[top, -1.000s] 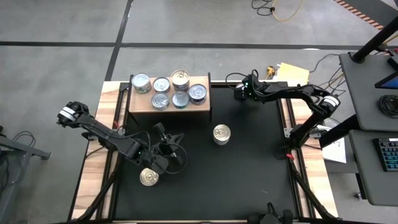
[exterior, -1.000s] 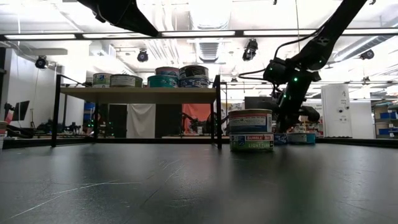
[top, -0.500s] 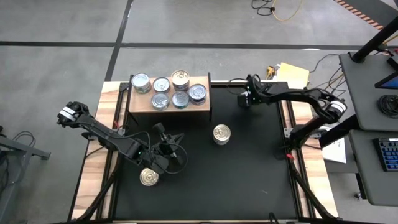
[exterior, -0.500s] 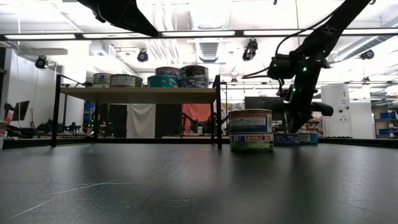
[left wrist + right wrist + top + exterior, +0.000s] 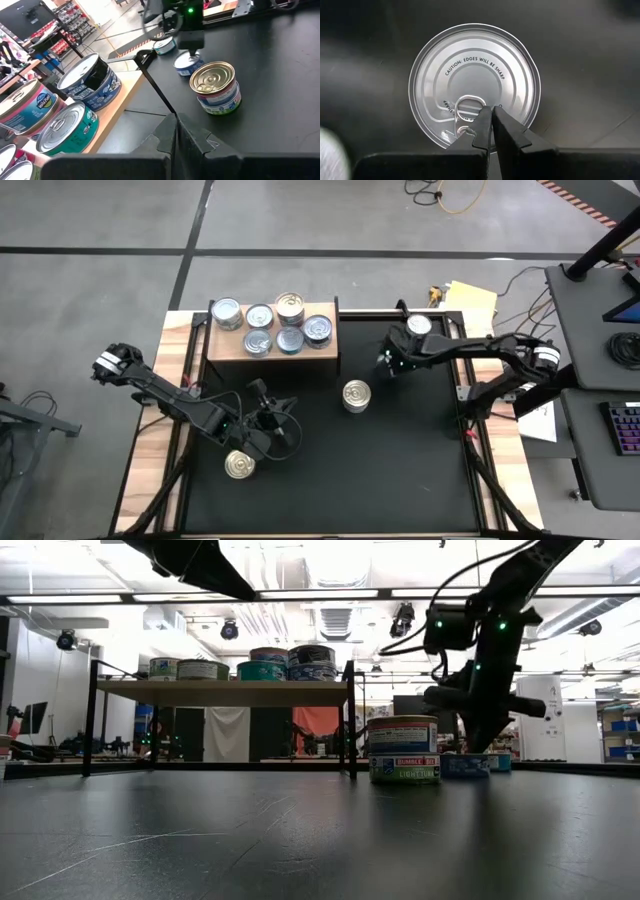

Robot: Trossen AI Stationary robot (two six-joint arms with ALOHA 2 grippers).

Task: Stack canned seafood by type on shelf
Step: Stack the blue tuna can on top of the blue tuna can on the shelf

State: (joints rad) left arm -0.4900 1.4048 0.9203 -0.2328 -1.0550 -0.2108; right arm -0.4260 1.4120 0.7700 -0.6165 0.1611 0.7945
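The wooden shelf (image 5: 225,346) at the far left carries several tins (image 5: 272,327), gold and silver topped. Two tins stand stacked (image 5: 356,395) mid-table, the upper one gold-topped (image 5: 215,85). One gold-topped tin (image 5: 239,465) stands on the table near the left arm. Two silver-topped tins stand at the far right: one in the open (image 5: 419,326), one (image 5: 474,85) under my right gripper (image 5: 492,112). That gripper is shut and points down over it (image 5: 465,765). My left gripper (image 5: 175,125) is shut and empty, waiting near the table's left (image 5: 262,395). My right gripper's shut fingertips (image 5: 485,120) stand from above, pointing down, at the pull tab (image 5: 467,106) on the silver tin's top. I cannot tell whether they touch it. The tin stands upright on the table.
The black table (image 5: 400,460) has open room at its near right. Past the right edge lie cables and yellow paper (image 5: 470,298). The shelf's black frame post (image 5: 350,720) stands left of the stacked tins in the low view.
My right gripper has shifted slightly near the table's far edge and tipped to point straight down over a silver tin. The other silver tin at the far right, hidden by the arm before, now shows.
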